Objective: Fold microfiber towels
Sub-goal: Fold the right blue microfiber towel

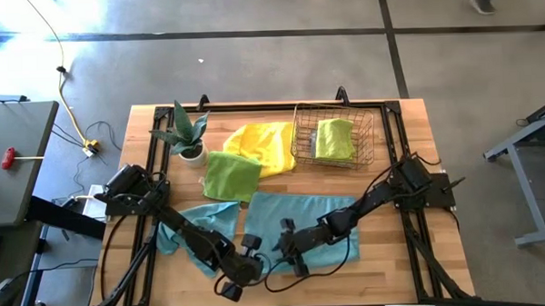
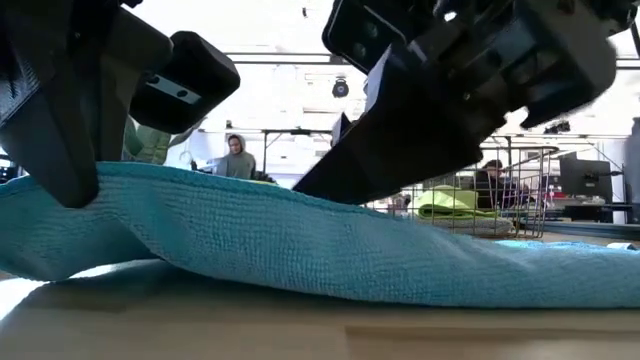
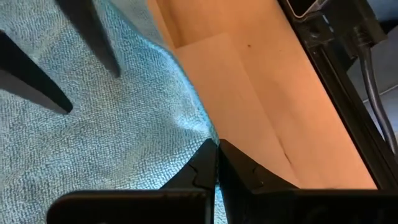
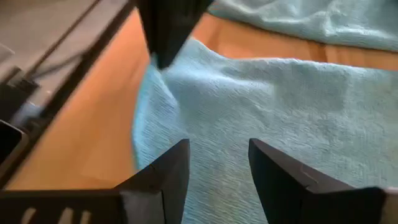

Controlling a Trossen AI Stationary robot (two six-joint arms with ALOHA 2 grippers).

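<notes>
Left gripper [image 3: 216,163]: fingers pinched tight on the blue towel [image 1: 302,220] edge.
Right gripper [image 4: 217,163]: fingers spread apart over the same towel.

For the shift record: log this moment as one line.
left pincer: shut on teal towel edge | right pincer: open over same towel | lime towel: in basket

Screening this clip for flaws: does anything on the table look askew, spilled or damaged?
Nothing spilled or damaged. The only untidiness is expected: a crumpled teal towel near the left arm, and loosely heaped yellow towel and lime towel beside the wire basket. The plant stands upright.
</notes>
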